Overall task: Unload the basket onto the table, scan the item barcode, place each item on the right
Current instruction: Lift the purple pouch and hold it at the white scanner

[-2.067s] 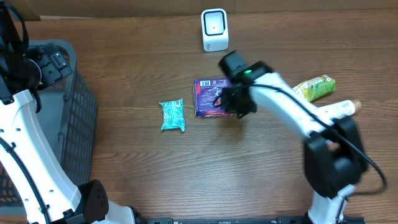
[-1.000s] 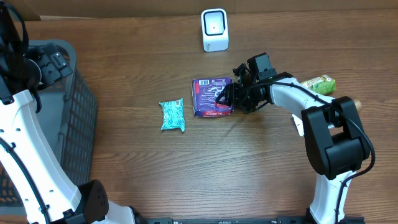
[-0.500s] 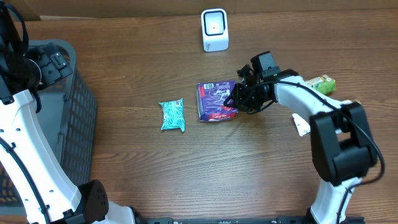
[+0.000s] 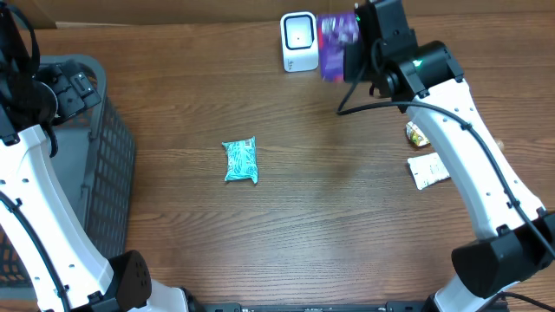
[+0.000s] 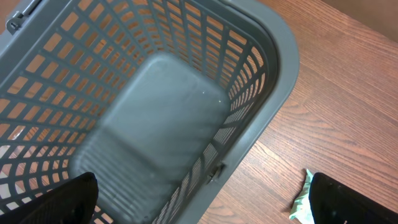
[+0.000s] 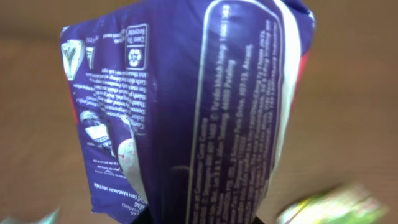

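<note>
The item, a purple snack packet [image 4: 335,35], hangs in the air just right of the white barcode scanner [image 4: 299,42] at the table's far edge. My right gripper [image 4: 350,50] is shut on it from the right side. In the right wrist view the purple packet [image 6: 186,112] fills the frame with small white print facing the camera, and it hides the fingers pinching its lower end. No barcode shows on that face. My left gripper [image 5: 208,205] is open, fingers wide apart, over the grey basket [image 5: 273,74].
A teal packet [image 4: 241,160] lies mid-table; its corner [image 5: 303,202] shows by the left fingertip. The grey basket [image 4: 104,156] stands at the left edge. A green packet [image 4: 417,134] and a white tube [image 4: 429,169] lie under the right arm.
The right gripper closed on the purple packet where it lay on the table, then lifted it up and back to beside the scanner. The left arm has not moved.
</note>
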Action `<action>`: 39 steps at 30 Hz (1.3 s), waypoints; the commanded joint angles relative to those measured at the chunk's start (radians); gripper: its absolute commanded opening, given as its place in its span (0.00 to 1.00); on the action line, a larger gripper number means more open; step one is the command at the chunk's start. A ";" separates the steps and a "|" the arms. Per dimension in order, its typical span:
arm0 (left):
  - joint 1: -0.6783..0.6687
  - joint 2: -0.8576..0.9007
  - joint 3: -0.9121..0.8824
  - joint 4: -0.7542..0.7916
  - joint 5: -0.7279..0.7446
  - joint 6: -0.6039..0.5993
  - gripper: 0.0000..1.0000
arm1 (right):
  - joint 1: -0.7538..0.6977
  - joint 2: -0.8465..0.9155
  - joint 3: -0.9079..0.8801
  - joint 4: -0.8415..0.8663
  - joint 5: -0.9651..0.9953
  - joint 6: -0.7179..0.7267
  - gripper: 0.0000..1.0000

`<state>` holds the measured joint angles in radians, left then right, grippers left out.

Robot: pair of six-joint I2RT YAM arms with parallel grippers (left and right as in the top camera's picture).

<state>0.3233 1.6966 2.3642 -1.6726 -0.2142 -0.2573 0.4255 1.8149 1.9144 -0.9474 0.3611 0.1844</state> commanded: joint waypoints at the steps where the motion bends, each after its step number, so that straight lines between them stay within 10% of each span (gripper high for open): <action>1: 0.003 0.007 -0.002 0.002 -0.006 0.011 1.00 | 0.037 -0.026 0.048 0.096 0.396 -0.173 0.04; 17: 0.003 0.007 -0.002 0.002 -0.006 0.011 1.00 | 0.097 0.342 0.048 0.747 0.728 -1.220 0.04; 28: 0.003 0.007 -0.002 0.002 -0.006 0.011 0.99 | 0.122 0.562 0.048 1.147 0.630 -1.591 0.04; 39: 0.003 0.007 -0.002 0.002 -0.006 0.011 1.00 | 0.145 0.636 0.036 1.287 0.629 -1.625 0.04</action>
<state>0.3233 1.6966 2.3642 -1.6726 -0.2142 -0.2573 0.5591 2.4527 1.9446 0.3210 0.9936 -1.4254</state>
